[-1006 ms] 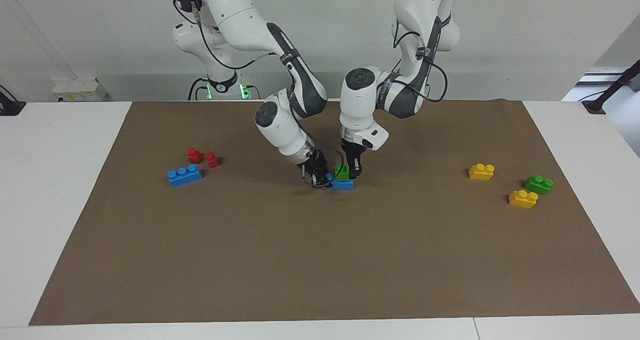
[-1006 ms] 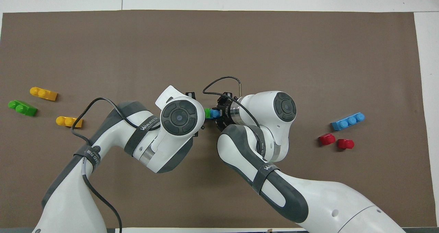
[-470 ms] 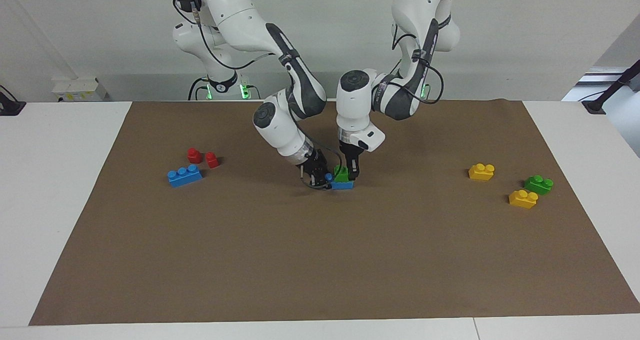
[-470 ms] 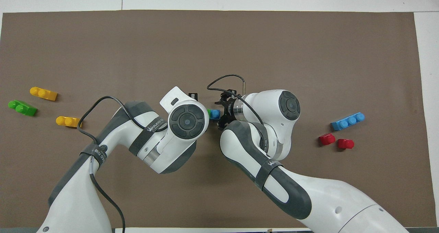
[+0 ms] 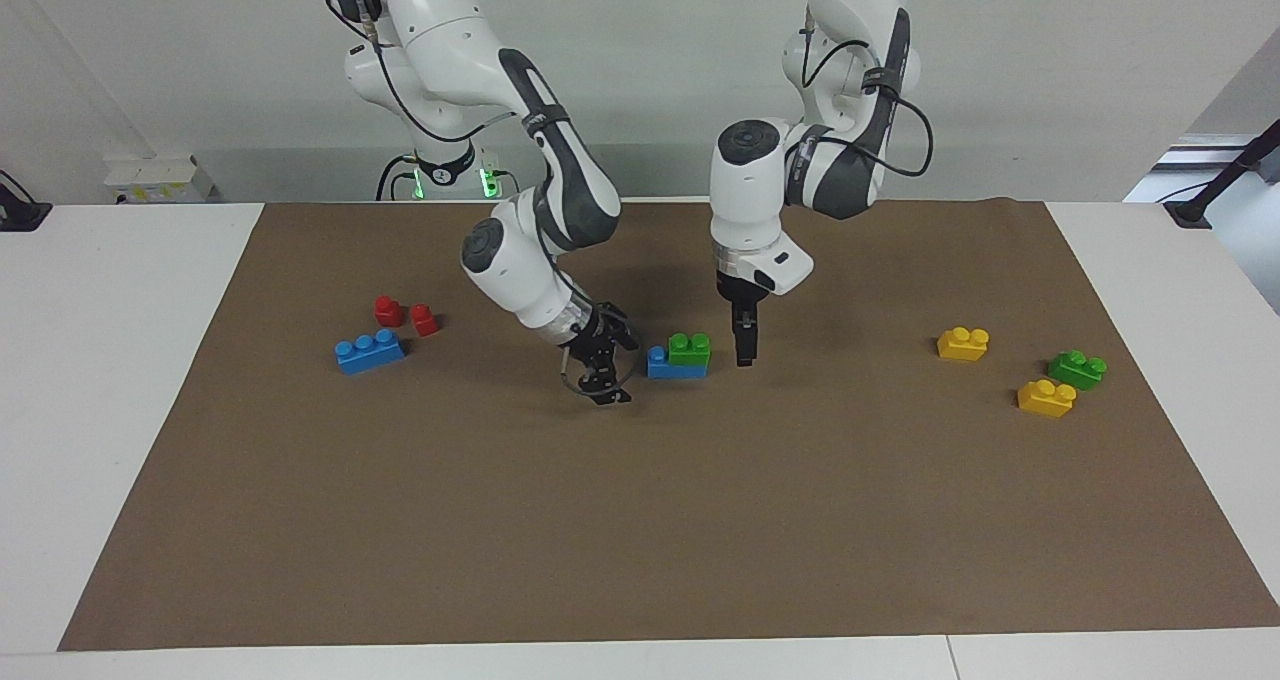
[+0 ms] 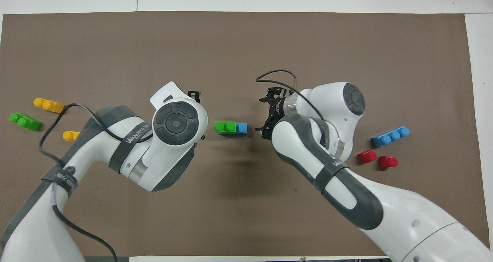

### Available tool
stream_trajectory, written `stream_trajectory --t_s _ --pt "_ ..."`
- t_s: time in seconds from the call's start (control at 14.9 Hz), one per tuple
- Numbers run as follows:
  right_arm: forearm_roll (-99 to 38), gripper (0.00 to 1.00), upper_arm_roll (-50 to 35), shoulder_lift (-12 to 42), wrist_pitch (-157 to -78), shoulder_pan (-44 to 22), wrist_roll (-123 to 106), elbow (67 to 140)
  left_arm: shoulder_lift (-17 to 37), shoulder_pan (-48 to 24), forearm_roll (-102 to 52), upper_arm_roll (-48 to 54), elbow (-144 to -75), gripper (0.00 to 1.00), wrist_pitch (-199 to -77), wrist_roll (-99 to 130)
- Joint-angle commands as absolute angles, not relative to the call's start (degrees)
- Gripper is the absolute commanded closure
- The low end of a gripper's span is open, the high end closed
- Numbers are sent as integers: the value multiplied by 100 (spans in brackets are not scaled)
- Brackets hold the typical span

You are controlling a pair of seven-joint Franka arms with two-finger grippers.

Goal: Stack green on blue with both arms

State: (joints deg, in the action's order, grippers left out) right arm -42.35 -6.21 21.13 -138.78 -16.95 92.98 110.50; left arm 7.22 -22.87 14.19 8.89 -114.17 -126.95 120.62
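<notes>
Green (image 5: 690, 349) brick sits on the blue (image 5: 661, 364) brick mid-mat, covering the two studs toward the left arm's end; one blue stud is bare toward the right arm's end. Both are resting on the brown mat (image 5: 640, 520), nothing gripping them.

Left gripper (image 5: 744, 352) hangs just beside the stack, toward the left arm's end, pointing straight down, not touching; empty, though how far the jaws are open can't be told for sure. Right gripper (image 5: 603, 384) is tilted, near the stack toward the right arm's end, apart from it; fingers spread, holding nothing.

Progress, judging from how things lie: this stack looks done, both arms clear of it. Spare green brick (image 5: 1077, 368) w/ two yellow bricks (image 5: 963, 343) toward the left arm's end; spare blue brick (image 5: 370, 350) beside two red pieces (image 5: 405, 315) toward the right arm's end. Whether a 2nd stack is wanted, can't say from the task.

Writing: a grey strap on each forearm carries lettering, not fully readable.
</notes>
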Motion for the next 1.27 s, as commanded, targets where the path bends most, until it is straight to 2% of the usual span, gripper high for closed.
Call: stream_trajectory --t_s 0.0,0.27,0.6,0.87,1.21 --pt "-4123 0 -651 1689 -12932 -899 8311 11030 317 -1891 1346 905 -11391 0 -12332 11332" --pt "-2833 0 -606 1109 -11649 147 6062 10952 255 -1224 932 888 -10856 0 -11770 9488" --pt "-1628 0 -580 845 -9785 1080 3196 10030 -35 -318 572 853 -10705 0 -11575 6897" --pt "-591 0 -589 283 -9238 1143 1542 9756 -18 34 493 826 -10337 0 -11067 4418" --pt "-299 0 -632 -280 -8790 1072 652 9545 18 272 229 817 -9801 0 -10233 1815"
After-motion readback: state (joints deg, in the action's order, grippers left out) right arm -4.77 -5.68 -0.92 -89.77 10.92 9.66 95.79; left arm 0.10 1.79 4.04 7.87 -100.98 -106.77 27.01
